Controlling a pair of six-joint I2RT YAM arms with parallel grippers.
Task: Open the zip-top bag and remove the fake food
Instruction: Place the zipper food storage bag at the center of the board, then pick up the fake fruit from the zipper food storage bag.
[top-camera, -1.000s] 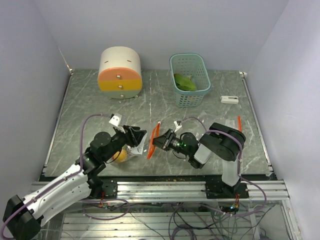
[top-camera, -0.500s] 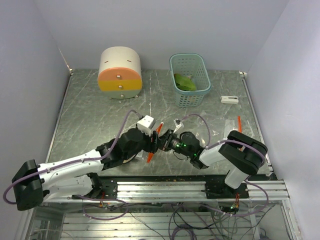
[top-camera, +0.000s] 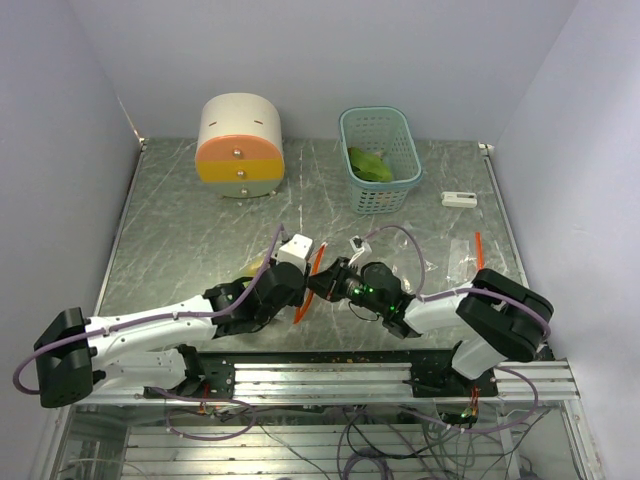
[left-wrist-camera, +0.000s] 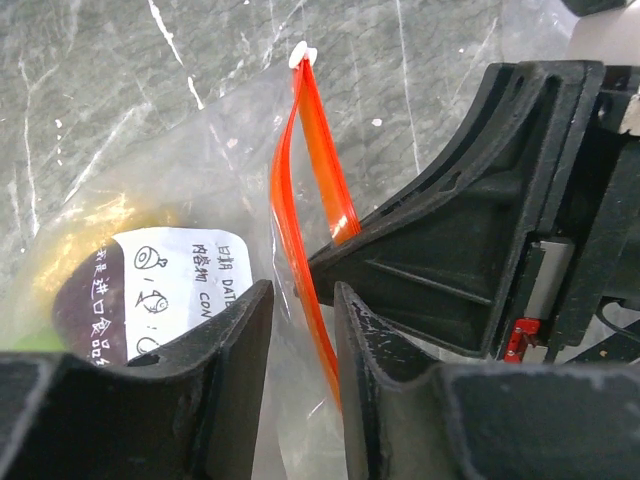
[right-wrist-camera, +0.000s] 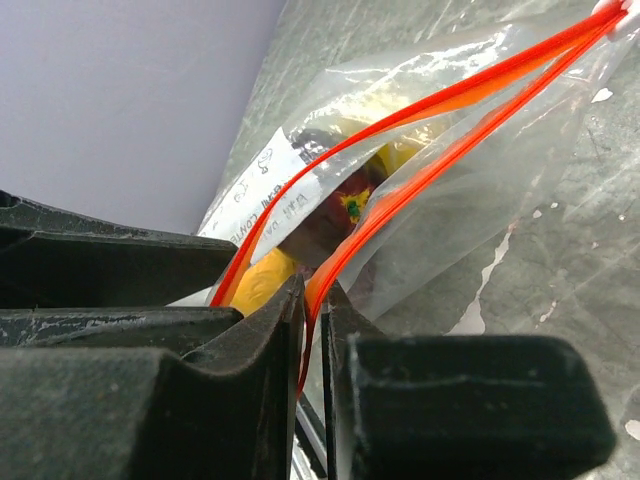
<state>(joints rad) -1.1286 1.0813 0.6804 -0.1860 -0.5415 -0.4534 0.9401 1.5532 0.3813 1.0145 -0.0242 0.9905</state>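
The clear zip-top bag (left-wrist-camera: 200, 190) lies on the table with its orange zip strip (left-wrist-camera: 315, 200) standing up at the mouth (top-camera: 303, 295). Its two lips are parted (right-wrist-camera: 430, 110). Inside it lies fake food: a yellow piece (right-wrist-camera: 252, 282) and a dark red-purple piece (right-wrist-camera: 318, 222), also showing through the film (left-wrist-camera: 90, 225). My left gripper (left-wrist-camera: 303, 300) is open, its jaws standing either side of one lip with a gap. My right gripper (right-wrist-camera: 312, 300) is slightly open around the other lip's orange strip. Both grippers meet at the bag (top-camera: 310, 283).
A teal basket (top-camera: 385, 198) at the back holds a flat green leafy piece (top-camera: 368, 164). The round cream-and-orange drawer box (top-camera: 240, 147) stands back left. A small white object (top-camera: 460, 200) and a clear film with an orange strip (top-camera: 476, 246) lie at the right.
My left arm moved a little right at the bag's mouth, and its jaws narrowed round one lip. My right gripper stayed slightly open around the strip.
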